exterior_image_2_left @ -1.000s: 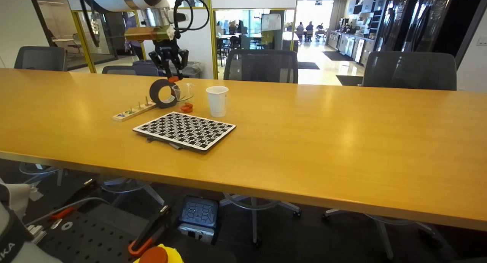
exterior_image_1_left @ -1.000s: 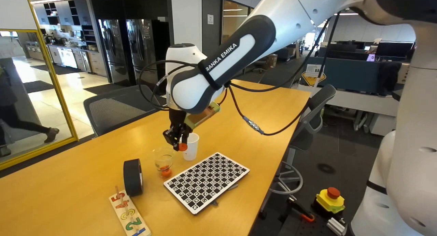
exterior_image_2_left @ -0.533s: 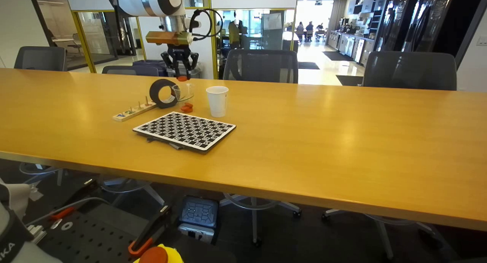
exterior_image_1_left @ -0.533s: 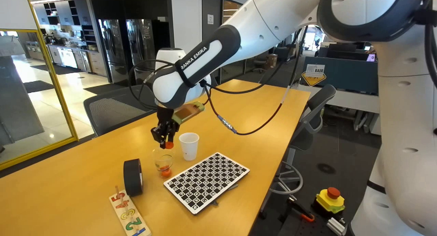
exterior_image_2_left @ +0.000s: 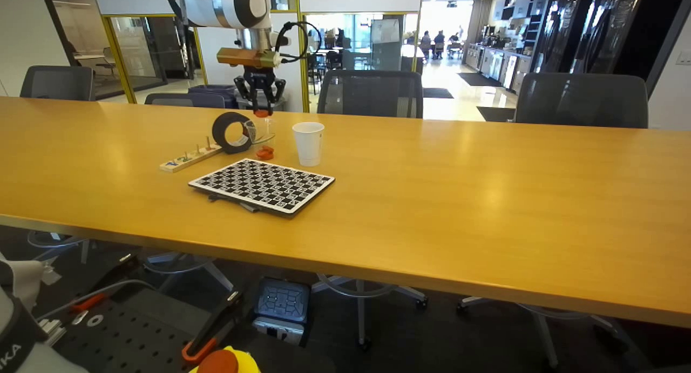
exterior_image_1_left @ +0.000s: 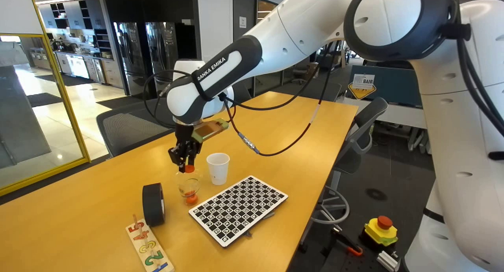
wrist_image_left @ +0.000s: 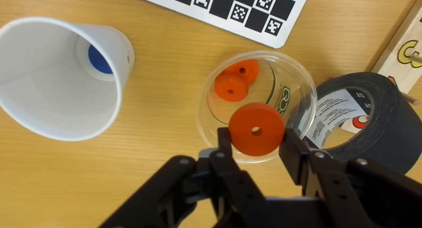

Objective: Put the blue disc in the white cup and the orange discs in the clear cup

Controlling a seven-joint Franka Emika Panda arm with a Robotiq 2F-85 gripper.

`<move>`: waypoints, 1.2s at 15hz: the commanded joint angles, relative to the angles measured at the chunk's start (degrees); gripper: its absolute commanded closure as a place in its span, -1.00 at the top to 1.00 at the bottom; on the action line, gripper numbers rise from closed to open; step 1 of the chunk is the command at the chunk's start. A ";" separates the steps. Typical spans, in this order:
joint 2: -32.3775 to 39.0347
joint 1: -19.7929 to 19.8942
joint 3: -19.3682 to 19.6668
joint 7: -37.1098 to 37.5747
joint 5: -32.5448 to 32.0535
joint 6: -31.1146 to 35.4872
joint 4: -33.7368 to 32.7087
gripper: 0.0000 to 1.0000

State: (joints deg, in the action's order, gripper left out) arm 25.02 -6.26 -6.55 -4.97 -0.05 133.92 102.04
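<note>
Office interior, in both exterior views: long wooden bench (exterior_image_2_left: 486, 200) lined with mesh-backed chairs (exterior_image_2_left: 369, 94); yellow-framed glass panels (exterior_image_1_left: 39, 118) beyond. In an exterior view, a blue partition (exterior_image_1_left: 399, 89) to one side. In the background, a kitchen area (exterior_image_2_left: 507, 54) with tall fridges (exterior_image_1_left: 160, 47), counter (exterior_image_1_left: 91, 67) and cabinets (exterior_image_1_left: 94, 12). Signs of laboratory use: robot arm (exterior_image_1_left: 291, 32) over the bench and printed checkered board (exterior_image_1_left: 238, 210).
</note>
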 commanded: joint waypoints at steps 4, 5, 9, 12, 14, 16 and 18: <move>2.13 0.86 -1.15 -2.13 2.97 -4.11 -4.36 -0.59; 2.24 0.69 -0.99 -1.42 3.01 -4.30 -4.50 0.01; 1.86 0.64 -0.84 -1.38 2.86 -5.39 -4.26 0.80; -0.56 0.42 -0.08 -0.72 1.49 -6.65 -1.84 1.00; -3.41 0.48 0.66 -0.63 0.40 -8.54 0.88 1.00; -7.23 0.81 1.60 -0.25 -0.64 -11.73 4.19 1.00; -12.13 1.76 2.57 -0.20 -0.84 -14.87 8.70 1.00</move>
State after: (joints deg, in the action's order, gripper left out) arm 21.66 -5.70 -4.98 -5.67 0.20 122.70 103.01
